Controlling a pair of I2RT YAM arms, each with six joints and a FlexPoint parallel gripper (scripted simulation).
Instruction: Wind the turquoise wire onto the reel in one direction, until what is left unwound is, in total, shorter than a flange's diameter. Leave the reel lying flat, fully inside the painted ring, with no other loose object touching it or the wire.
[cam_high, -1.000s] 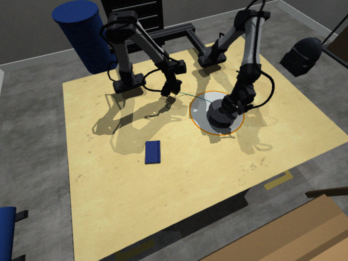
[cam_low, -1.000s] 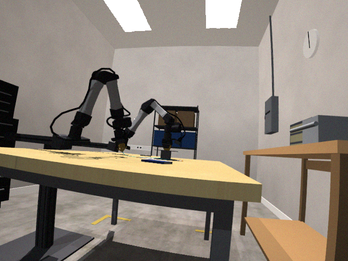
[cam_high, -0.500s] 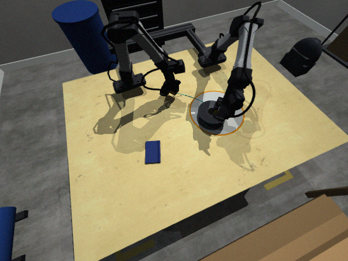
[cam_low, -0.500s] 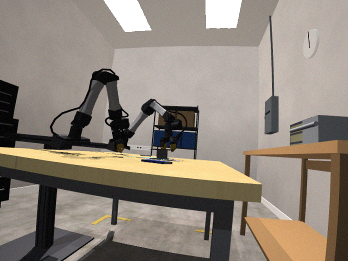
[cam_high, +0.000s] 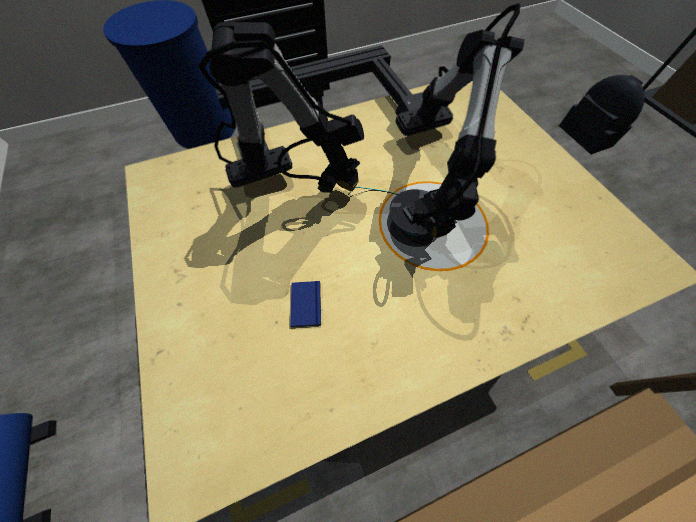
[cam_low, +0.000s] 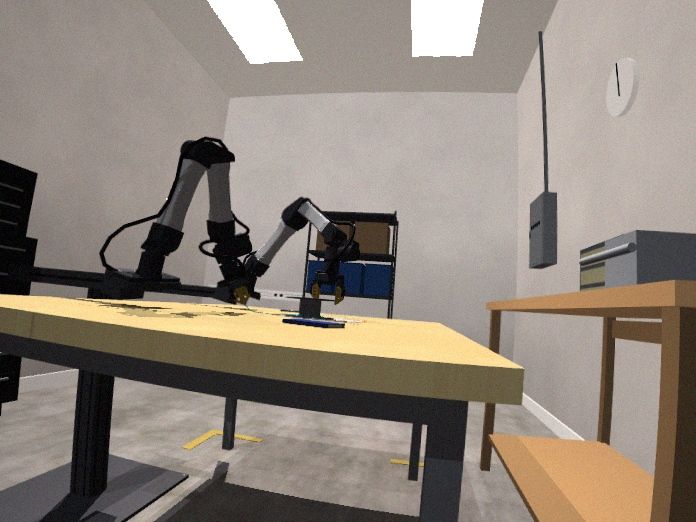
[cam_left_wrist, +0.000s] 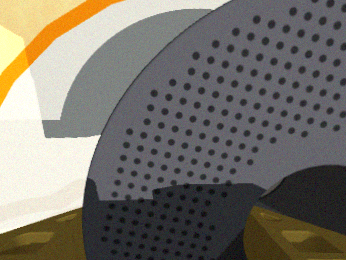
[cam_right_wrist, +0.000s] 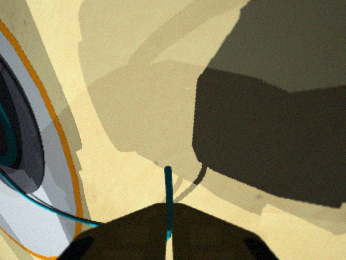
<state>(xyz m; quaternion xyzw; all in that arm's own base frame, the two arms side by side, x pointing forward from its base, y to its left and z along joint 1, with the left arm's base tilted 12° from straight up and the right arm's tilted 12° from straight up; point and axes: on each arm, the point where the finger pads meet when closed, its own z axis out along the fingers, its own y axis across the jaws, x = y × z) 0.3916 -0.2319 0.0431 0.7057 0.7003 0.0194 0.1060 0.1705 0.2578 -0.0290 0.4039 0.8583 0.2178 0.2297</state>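
The dark reel (cam_high: 400, 224) (cam_low: 309, 309) (cam_left_wrist: 200, 120) (cam_right_wrist: 31, 120) stands upright, its perforated flange on top, over the left part of the ring (cam_high: 440, 269) (cam_left_wrist: 55, 29). Whether it touches the surface is not clear. My left gripper (cam_low: 327, 297) (cam_left_wrist: 169, 215) is closed partway on the reel's flange, one finger at the centre hole, one outside the rim. The turquoise wire (cam_high: 373, 189) (cam_right_wrist: 65, 216) runs from the drum to my right gripper (cam_low: 241, 297) (cam_right_wrist: 169, 212), which is shut on it low above the table beyond the ring; a short wire end sticks up past its fingertips.
A blue notebook (cam_high: 305, 304) (cam_low: 312, 322) lies on the table (cam_high: 224, 382) nearer its front edge, well apart from the ring and wire. Both arms' bases stand at the back edge, and their shadows cross the table.
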